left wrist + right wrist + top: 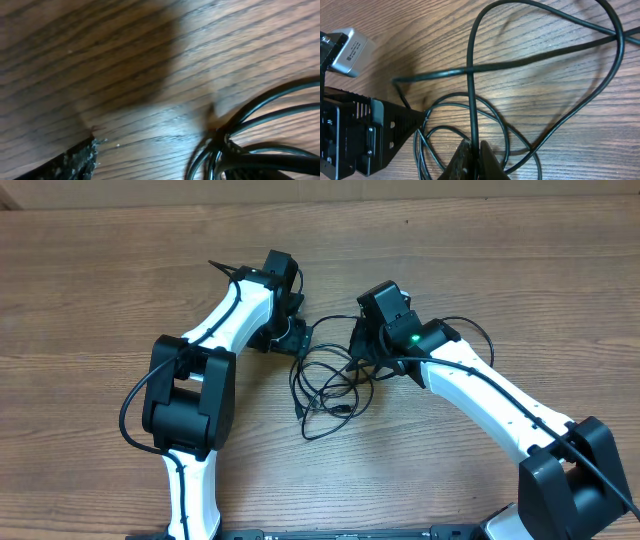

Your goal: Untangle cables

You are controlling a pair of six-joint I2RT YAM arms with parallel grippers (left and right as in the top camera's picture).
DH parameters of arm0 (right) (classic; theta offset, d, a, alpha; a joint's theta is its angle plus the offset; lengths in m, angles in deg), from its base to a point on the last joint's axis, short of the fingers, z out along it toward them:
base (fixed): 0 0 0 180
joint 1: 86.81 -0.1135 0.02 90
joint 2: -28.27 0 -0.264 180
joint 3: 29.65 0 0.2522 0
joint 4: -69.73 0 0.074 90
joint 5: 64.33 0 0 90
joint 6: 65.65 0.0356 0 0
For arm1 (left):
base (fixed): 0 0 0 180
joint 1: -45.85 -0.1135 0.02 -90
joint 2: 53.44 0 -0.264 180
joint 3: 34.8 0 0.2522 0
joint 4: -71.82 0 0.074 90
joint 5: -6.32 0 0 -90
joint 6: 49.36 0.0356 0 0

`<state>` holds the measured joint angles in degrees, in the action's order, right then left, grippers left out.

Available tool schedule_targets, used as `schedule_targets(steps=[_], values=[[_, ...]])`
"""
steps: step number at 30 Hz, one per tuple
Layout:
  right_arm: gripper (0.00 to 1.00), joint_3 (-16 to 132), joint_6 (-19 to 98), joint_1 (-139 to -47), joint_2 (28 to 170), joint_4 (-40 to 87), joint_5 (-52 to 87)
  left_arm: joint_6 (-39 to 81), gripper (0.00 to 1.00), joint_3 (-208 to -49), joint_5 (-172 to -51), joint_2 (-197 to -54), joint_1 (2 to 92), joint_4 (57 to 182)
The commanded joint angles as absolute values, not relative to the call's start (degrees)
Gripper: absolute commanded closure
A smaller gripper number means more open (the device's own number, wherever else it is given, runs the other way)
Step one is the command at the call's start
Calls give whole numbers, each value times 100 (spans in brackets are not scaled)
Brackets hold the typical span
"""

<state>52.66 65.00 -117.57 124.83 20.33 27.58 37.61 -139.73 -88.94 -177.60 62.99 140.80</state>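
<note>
Thin black flexible cables lie loosely tangled on the brown wooden tabletop, between both arms. Right tool is clenched on one strand — left tool stands spread beside the tangle, gripping nothing. Separating looks underway; drawing that strand clear likely calls for the left anchoring the rest.

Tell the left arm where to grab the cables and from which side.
Take the loop of the cables nearest the left gripper, coming down from above on that side: the strands lie flat on the table, and the right gripper pinches one strand opposite.
</note>
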Motion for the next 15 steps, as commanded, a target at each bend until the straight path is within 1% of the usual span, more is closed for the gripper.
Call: schedule_targets(steps=[1, 6, 11, 15], values=[[96, 5279, 6456, -11720, 12356, 2055, 2858, 3796, 23, -13637, -8682, -17784, 6271, 14143], [96, 5279, 6456, -11720, 12356, 2118, 2856, 3814, 23, -13195, -8665, -17784, 6271, 14167], [96, 5279, 6456, -11720, 12356, 2105, 2856, 3809, 18, -12675, -8665, -17784, 6269, 13874], [96, 5279, 6456, -11720, 12356, 2116, 2856, 3803, 17, -12592, -8555, -17784, 6269, 13802]])
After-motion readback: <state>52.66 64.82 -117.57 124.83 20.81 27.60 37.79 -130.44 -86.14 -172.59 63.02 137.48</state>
